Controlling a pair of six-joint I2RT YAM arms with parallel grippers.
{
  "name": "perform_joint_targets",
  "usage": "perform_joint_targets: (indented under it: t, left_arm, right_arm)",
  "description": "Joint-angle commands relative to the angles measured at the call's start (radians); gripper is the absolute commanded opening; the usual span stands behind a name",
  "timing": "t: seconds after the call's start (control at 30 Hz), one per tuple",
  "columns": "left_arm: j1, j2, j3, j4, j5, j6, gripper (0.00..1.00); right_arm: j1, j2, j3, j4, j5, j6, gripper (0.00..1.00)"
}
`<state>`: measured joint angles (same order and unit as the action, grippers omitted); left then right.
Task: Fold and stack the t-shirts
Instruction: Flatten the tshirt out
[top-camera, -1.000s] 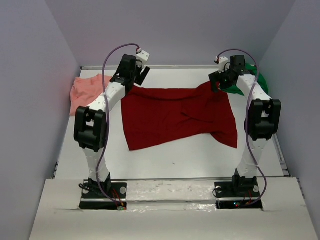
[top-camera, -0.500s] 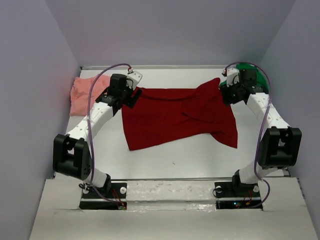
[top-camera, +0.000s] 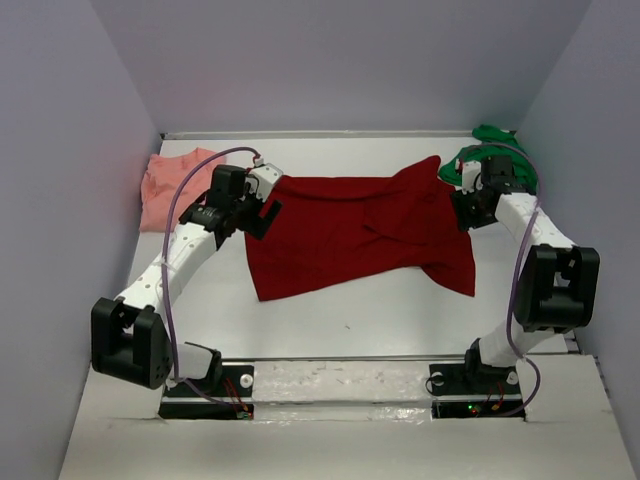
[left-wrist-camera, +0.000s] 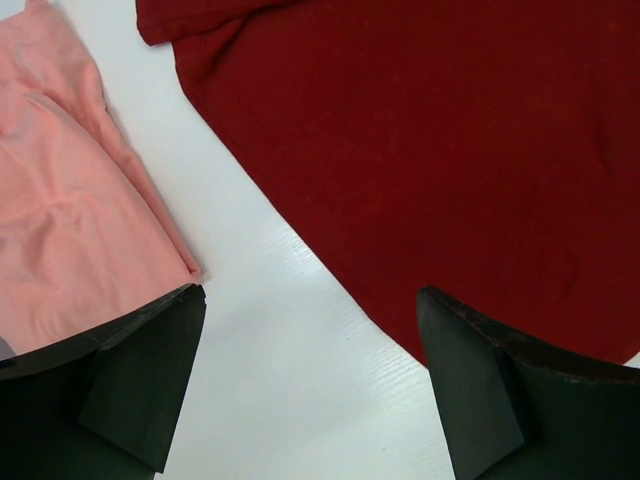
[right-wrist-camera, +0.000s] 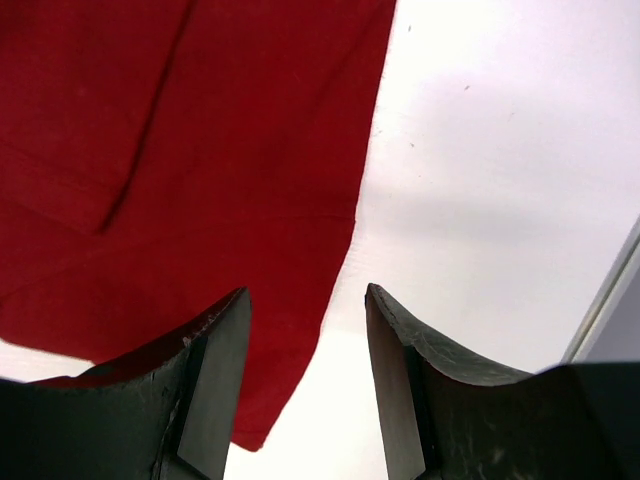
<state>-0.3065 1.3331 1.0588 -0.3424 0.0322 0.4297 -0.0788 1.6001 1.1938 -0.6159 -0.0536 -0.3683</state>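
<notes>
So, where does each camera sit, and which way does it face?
Top external: above and behind the left arm and right arm, facing down at the table; both show whole.
Left wrist: faces down at salmon-pink shirt and dark red shirt; the left tool shows.
Right wrist: faces down at the dark red shirt's edge and bare table; the right tool shows.
Shared: all three see the dark red shirt.

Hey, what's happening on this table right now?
Two robot arms are at a dark red shirt lying spread out, not yet folded. The left gripper is open by its left edge, the right gripper open over its right edge; neither holds cloth. A pink shirt lies far left, a green shirt far right.
</notes>
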Motion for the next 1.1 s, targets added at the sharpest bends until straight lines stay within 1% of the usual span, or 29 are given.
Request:
perform_joint_targets:
  t: [0.0,0.2,0.3,0.7,0.93,1.07]
  left_arm:
    - [-0.003,-0.038,-0.017,-0.038,0.032,0.009,0.99]
    - [-0.003,-0.06,-0.028,-0.047,0.043,0.011,0.99]
    - [-0.003,-0.058,-0.029,-0.053,0.044,0.011,0.99]
    - [-0.006,-0.041,-0.054,-0.056,0.081,0.001,0.99]
    - [-0.009,-0.028,-0.053,-0.067,0.08,0.009,0.99]
    - [-0.011,-0.018,-0.048,-0.072,0.087,0.006,0.99]
  right_arm:
    - [-0.028,0.056,0.015,0.042,0.037,0.015,0.55]
    - [-0.052,0.17,0.073,0.044,0.017,0.029,0.54]
    - [-0.061,0.201,0.095,0.044,0.012,0.031,0.53]
    - [-0.079,0.3,0.162,0.05,-0.023,0.032,0.51]
    - [-0.079,0.346,0.173,0.045,-0.049,0.04,0.5]
    - [-0.079,0.354,0.17,0.042,-0.058,0.032,0.47]
